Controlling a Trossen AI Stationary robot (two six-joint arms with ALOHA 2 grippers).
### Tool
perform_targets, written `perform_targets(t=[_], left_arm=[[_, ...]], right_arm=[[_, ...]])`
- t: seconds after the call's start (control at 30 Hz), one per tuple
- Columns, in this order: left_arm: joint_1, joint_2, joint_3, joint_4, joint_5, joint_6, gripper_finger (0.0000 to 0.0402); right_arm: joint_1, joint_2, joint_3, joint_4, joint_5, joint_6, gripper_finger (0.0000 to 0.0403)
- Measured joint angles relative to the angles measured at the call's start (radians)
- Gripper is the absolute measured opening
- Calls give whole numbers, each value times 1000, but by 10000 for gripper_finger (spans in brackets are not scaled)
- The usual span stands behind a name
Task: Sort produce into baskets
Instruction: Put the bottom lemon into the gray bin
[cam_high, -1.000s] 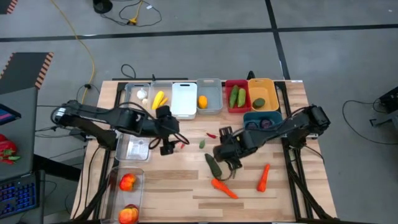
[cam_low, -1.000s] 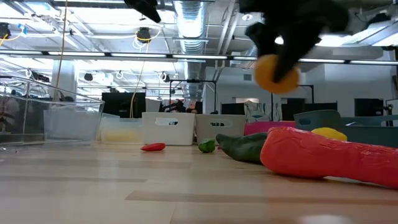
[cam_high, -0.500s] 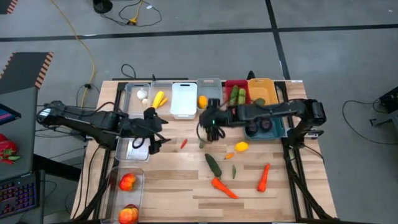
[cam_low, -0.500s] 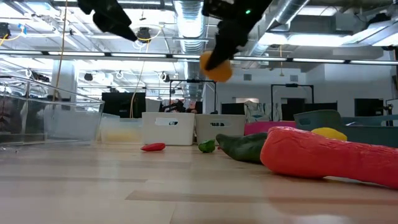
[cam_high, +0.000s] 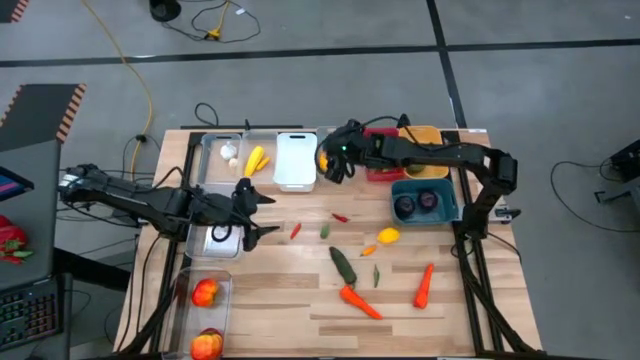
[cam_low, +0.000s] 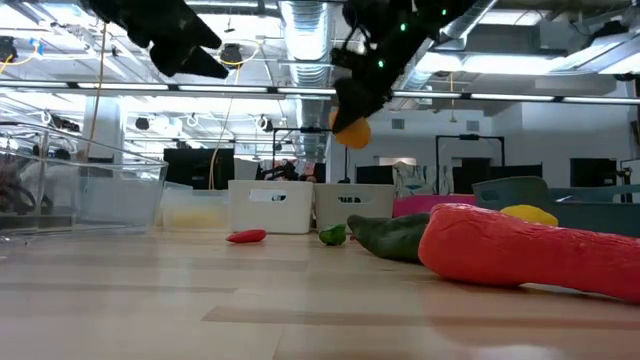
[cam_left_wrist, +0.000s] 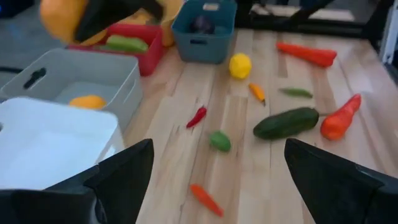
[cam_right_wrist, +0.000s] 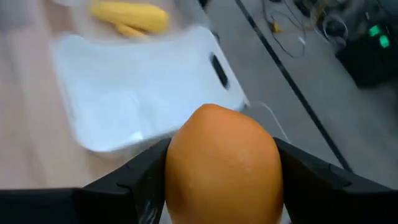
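My right gripper (cam_high: 333, 165) is shut on a round orange fruit (cam_right_wrist: 221, 165), held high over the row of baskets at the table's far edge, about above the grey basket (cam_high: 340, 150) and next to the white basket (cam_high: 296, 160). The fruit also shows in the low view (cam_low: 350, 130). Another orange fruit (cam_left_wrist: 87, 101) lies in the grey basket. My left gripper (cam_high: 247, 208) is open and empty, above the table beside a clear basket (cam_high: 213, 240). Loose produce lies on the table: a cucumber (cam_high: 343, 265), two carrots (cam_high: 360, 301) (cam_high: 424, 285), a yellow lemon (cam_high: 388, 236). My right gripper pinches the orange fruit by its two opposite sides (cam_right_wrist: 180, 168) between its two fingers (cam_right_wrist: 134, 183). The arm reaches in from the table's right. The fruit is lifted clear and hangs at the lower end of the fingers (cam_low: 352, 100), above the baskets.
The far row also holds a clear basket with garlic (cam_high: 222, 152), a clear one with yellow pieces (cam_high: 258, 158), a red one with cucumbers (cam_high: 380, 155), an orange-yellow one (cam_high: 420, 140) and a teal one (cam_high: 425, 188). Small chilies (cam_high: 340, 217) (cam_high: 296, 230) lie mid-table. Red fruits sit in the near-left clear baskets (cam_high: 205, 293).
My right gripper has carried the orange fruit from the middle of the table up, toward the far edge and left, to above the basket row. The yellow lemon that the arm covered now shows. My left gripper has drawn back toward the table's left.
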Motion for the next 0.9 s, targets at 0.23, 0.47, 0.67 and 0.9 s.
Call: perform_targets(t=[0.23,0.47,0.67,0.9], left_arm=[[-6,7,-50,116,24,3,349],[-6,6,-65,130,24,0,349],[-6,7,-65,129,24,9,349],[-6,7,-65,129,24,16,349]], right_arm=[[-57,16,-3,-25,-2,51,285],[-73,15,-3,-18,-2,52,286],[-74,15,-3,-16,-45,50,286],[-73,15,-3,-15,-56,49,286]])
